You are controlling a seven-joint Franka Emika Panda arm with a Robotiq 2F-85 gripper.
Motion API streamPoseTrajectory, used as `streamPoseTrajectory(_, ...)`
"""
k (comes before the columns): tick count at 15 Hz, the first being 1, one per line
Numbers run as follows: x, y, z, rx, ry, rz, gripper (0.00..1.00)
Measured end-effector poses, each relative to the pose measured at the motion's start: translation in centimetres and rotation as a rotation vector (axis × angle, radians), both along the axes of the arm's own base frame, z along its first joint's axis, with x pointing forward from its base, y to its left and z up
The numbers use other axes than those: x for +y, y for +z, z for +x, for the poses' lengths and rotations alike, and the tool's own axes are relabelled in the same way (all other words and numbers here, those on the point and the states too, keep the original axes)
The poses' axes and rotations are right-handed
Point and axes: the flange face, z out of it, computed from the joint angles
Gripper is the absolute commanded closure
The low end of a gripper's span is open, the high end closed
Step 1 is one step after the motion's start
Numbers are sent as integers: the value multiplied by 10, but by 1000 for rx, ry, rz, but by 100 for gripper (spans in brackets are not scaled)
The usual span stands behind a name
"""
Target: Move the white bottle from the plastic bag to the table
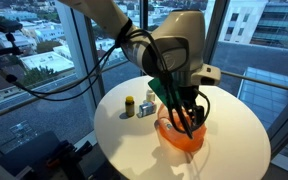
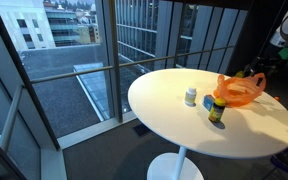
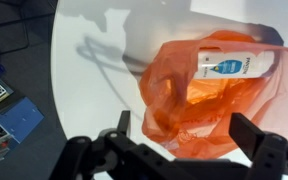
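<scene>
White bottle (image 3: 224, 67) lies on its side in the plastic bag (image 3: 169, 100), upper right of the wrist view.
The bottle is white with a blue-printed label, and orange film is bunched around it. The bag sits on the table (image 3: 79, 105). The gripper (image 3: 179, 122) hangs above the bag, jaws spread wide, nothing between them. In an exterior view, a dark bottle with yellow cap (image 1: 129, 105) and a silvery-grey container (image 1: 146, 108) stand left of the bag, apart from it. The arm hides part of the bag.
</scene>
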Motion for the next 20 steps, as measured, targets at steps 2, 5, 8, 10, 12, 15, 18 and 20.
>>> streamPoseTrajectory(2, 9, -7, 1, -1, 16, 2, 33)
streamPoseTrajectory(5, 12, -15, 0, -4, 22, -1, 60)
streamPoseTrajectory(8, 11, -19, 0, -5, 21, -3, 84)
streamPoseTrajectory(10, 10, -19, 0, -6, 19, -4, 97)
streamPoseTrajectory(12, 8, -19, -1, -6, 14, -5, 100)
streamPoseTrajectory(15, -2, -20, -7, -3, 4, -7, 97)
streamPoseTrajectory(18, -21, -22, -21, 10, -6, -11, 96)
streamPoseTrajectory(20, -37, -25, -34, 24, -16, -15, 98)
